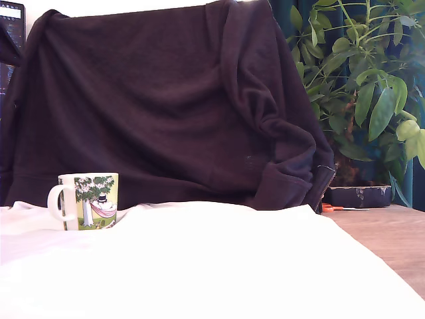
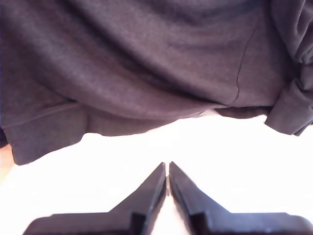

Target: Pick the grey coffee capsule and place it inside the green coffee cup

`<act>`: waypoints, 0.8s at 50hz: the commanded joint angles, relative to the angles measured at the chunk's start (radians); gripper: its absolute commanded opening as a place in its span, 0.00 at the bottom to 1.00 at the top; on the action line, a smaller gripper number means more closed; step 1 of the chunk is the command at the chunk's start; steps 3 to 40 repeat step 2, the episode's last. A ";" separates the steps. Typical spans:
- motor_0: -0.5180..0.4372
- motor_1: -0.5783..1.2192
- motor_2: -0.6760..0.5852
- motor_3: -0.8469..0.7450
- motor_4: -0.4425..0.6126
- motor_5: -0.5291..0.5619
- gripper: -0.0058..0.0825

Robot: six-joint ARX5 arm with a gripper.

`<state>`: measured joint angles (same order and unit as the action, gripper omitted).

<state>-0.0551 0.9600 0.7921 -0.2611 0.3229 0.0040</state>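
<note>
The green coffee cup stands upright on the white cloth at the exterior view's left, its white handle turned to that view's left and its cartoon of a tree and hammock facing the camera. The grey coffee capsule is out of view in both frames. My gripper shows in the wrist view: its two dark fingers meet at the tips with nothing between them, above the white cloth and facing the dark garment. The arm just appears at the exterior view's far left edge.
A dark purple garment hangs as a backdrop behind the white cloth. A leafy plant in a dark pot stands at the exterior view's right, with bare wooden table in front of it.
</note>
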 commanded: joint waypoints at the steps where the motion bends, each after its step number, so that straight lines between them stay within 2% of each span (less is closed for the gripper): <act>1: 0.006 -0.013 -0.007 0.005 0.001 0.005 0.05; 40: 0.006 -0.013 -0.007 0.003 0.001 0.005 0.05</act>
